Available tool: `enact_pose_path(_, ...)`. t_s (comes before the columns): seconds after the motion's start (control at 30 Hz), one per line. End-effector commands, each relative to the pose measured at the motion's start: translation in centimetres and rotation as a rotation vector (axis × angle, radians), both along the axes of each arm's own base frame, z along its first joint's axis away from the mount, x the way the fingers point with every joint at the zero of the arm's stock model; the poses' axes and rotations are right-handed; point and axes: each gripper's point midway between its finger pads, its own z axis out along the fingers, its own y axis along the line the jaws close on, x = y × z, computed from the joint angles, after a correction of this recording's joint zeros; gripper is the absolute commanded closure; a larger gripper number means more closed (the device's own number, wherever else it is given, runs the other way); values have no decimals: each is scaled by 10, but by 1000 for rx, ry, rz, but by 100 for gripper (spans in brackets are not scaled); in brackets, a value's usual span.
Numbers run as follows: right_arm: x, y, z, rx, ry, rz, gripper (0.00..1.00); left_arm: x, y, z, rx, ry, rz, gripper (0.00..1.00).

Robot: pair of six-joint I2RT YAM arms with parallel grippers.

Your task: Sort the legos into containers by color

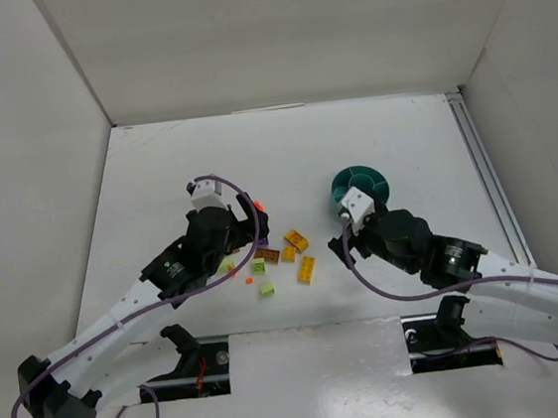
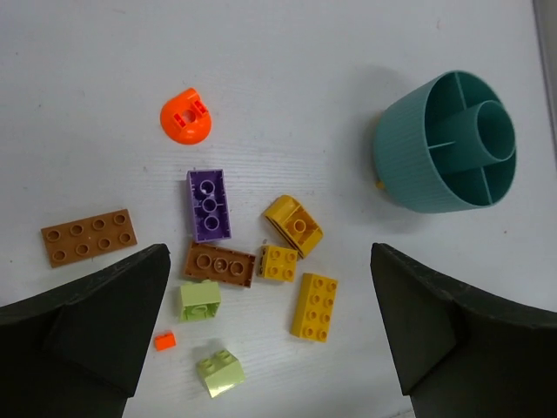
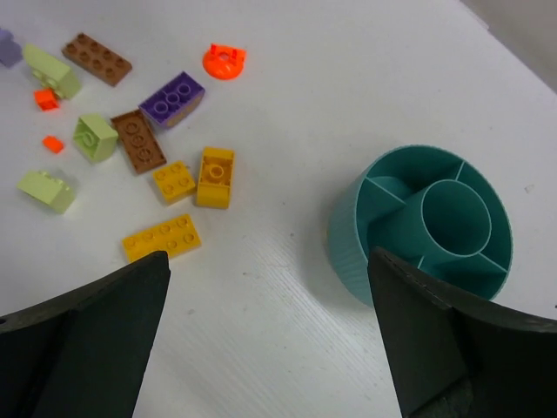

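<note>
The legos lie loose on the white table [image 1: 155,172]: a yellow 2x4 brick [image 2: 315,306], a yellow 2x2 [image 2: 278,263], a yellow curved piece [image 2: 294,225], a brown brick [image 2: 219,264], a brown plate [image 2: 89,237], three lime bricks [image 2: 200,300], two tiny red-orange bits [image 2: 164,341], a purple brick [image 2: 209,205] and a round orange piece [image 2: 186,116]. The teal tub [image 1: 362,188] stands to their right, and the compartments I can see hold nothing [image 3: 422,226]. My left gripper [image 2: 270,348] hovers open over the bricks. My right gripper [image 3: 270,348] hovers open between the tub and the yellow 2x4 [image 3: 162,238].
White walls enclose the table on the left, back and right. A metal rail [image 1: 485,177] runs along the right edge. Both arm bases sit at the near edge.
</note>
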Motion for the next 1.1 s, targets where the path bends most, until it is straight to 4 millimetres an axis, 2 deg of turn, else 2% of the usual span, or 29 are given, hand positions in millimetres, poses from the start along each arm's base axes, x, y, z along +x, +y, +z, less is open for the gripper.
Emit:
enact_pose_path(0.0,-7,8,25,128,-74,60,0,0,6,25,-40,-88,11,1)
enact_pose_path(0.13,-9,7,18,165,-21,22,0,3,13,22,-19,-95,47,1)
enact_pose_path(0.2,-11,13,7,192,35,8,0,1,13,20,-23,-92,38,1)
enact_pose_path(0.23,-10,18,9,219,40,2,0,1,13,20,-23,-92,38,1)
enact_pose_path(0.27,-13,24,3,222,73,12,0,0,11,15,-28,-78,35,1)
enact_pose_path(0.37,-7,40,-20,181,157,-19,0,-2,3,13,-50,-83,6,1)
enact_pose_path(0.4,-5,46,-40,153,212,-44,0,-4,2,6,-45,-68,-8,1)
enact_pose_path(0.47,-2,56,-49,136,244,-60,0,-2,4,4,-32,-79,0,1)
enact_pose_path(0.5,-1,61,-65,101,279,-76,0,-1,6,5,-28,-83,11,1)
enact_pose_path(0.53,-2,73,-59,109,286,-49,0,-1,9,2,-14,-78,22,1)
enact_pose_path(0.63,-8,96,-65,105,310,-61,0,-4,14,-11,1,-61,33,1)
enact_pose_path(0.7,-10,96,-75,103,343,-144,2,-6,16,-12,-2,-64,33,1)
enact_pose_path(0.77,-18,101,-91,174,419,-261,3,-8,18,-9,-15,-75,34,1)
enact_pose_path(0.83,-26,106,-99,201,449,-309,9,-7,17,-4,-30,-90,34,1)
enact_pose_path(0.87,-25,106,-105,227,473,-364,9,-7,17,-4,-31,-90,34,1)
enact_pose_path(0.9,-24,105,-106,229,463,-402,11,-8,18,-8,-24,-84,34,1)
enact_pose_path(0.93,-25,94,-114,192,473,-454,11,-8,18,-8,-24,-83,34,1)
enact_pose_path(1.07,-18,84,-118,183,456,-573,12,-9,17,-8,-27,-80,26,1)
